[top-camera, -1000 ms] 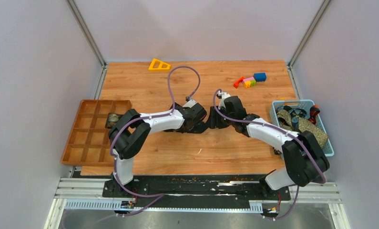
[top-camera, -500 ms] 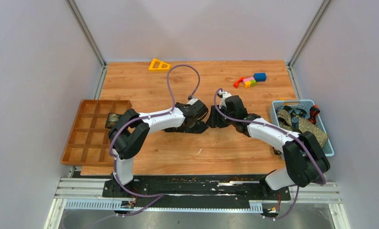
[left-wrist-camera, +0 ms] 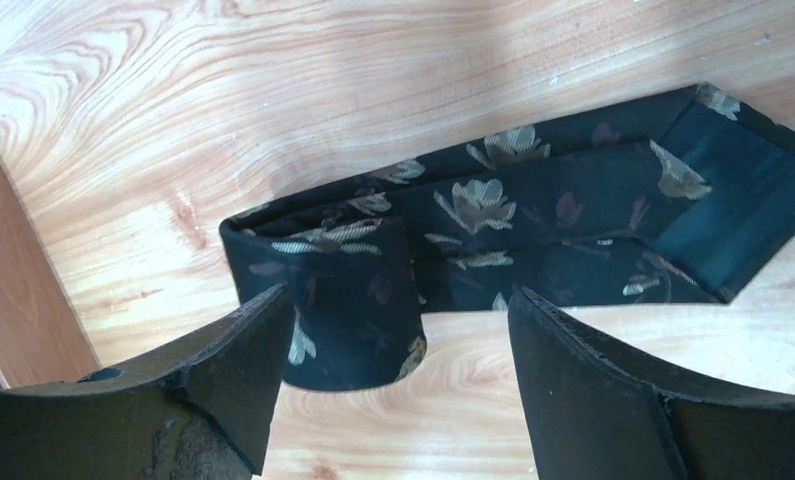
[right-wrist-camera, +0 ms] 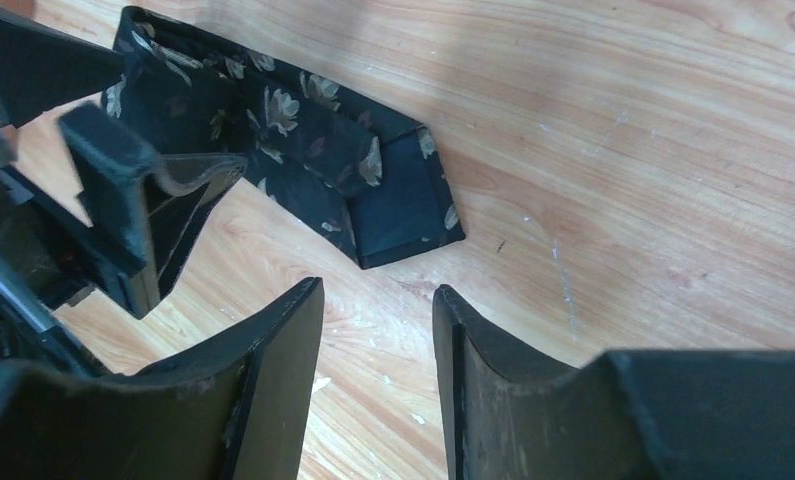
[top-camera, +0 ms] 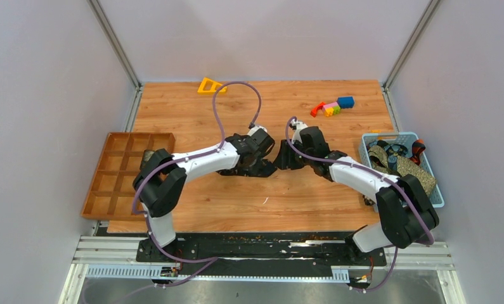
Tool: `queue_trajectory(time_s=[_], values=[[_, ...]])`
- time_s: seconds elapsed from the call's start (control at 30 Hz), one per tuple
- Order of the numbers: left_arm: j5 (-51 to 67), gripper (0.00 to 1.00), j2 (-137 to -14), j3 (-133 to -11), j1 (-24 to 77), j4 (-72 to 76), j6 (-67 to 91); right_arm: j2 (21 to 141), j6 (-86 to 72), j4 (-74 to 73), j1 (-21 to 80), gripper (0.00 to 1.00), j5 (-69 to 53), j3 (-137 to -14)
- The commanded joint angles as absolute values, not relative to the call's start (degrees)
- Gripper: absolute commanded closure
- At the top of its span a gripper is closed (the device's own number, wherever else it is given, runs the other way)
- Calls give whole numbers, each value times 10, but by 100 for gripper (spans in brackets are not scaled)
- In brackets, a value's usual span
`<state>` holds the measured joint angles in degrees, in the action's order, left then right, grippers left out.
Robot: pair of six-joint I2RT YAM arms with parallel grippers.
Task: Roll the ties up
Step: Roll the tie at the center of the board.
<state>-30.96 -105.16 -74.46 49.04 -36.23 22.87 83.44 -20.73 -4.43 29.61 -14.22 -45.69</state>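
A black tie with pale flowers lies on the wooden table in the left wrist view [left-wrist-camera: 533,200]. Its left end is rolled into a short upright coil [left-wrist-camera: 358,300], and the flat tail runs right to a folded end. My left gripper [left-wrist-camera: 401,300] is open, with the coil just inside its left finger [left-wrist-camera: 223,370]. In the right wrist view the tie [right-wrist-camera: 303,150] lies ahead of my right gripper [right-wrist-camera: 378,290], which is open, empty and short of the tie's end. In the top view both grippers, left [top-camera: 266,166] and right [top-camera: 281,158], meet mid-table and hide the tie.
A brown compartment tray [top-camera: 119,183] sits at the left edge. A blue basket [top-camera: 366,147] at the right holds several more ties, one olive-tan [top-camera: 417,172]. A yellow triangle [top-camera: 208,85] and coloured blocks [top-camera: 331,106] lie at the back.
My left arm's elbow has swung left and down, and its wrist has shifted slightly at the tie. The right arm has barely moved.
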Motion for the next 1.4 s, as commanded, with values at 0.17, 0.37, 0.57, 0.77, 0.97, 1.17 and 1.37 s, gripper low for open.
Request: queue_trajectory(time_s=[0.17, 0.37, 0.57, 0.77, 0.97, 1.17, 1.37], values=[[-308, 12, -912, -689, 462, -345, 227, 861, -256, -13, 300, 55, -218, -517], [-283, 11, -806, -612, 412, -314, 221, 929, -281, -18, 331, 55, -247, -587], [-232, 10, -704, -515, 333, -250, 232, 1013, -308, -28, 380, 59, -274, -688], [-228, 12, -637, -461, 288, -235, 237, 1086, -322, -54, 419, 62, -282, -774], [-156, 11, -592, -418, 254, -193, 230, 1137, -327, -81, 434, 66, -282, -822], [-74, 11, -580, -390, 236, -143, 227, 1156, -314, -115, 434, 69, -267, -832], [-38, 11, -577, -378, 235, -111, 224, 1159, -296, -140, 433, 70, -240, -835]])
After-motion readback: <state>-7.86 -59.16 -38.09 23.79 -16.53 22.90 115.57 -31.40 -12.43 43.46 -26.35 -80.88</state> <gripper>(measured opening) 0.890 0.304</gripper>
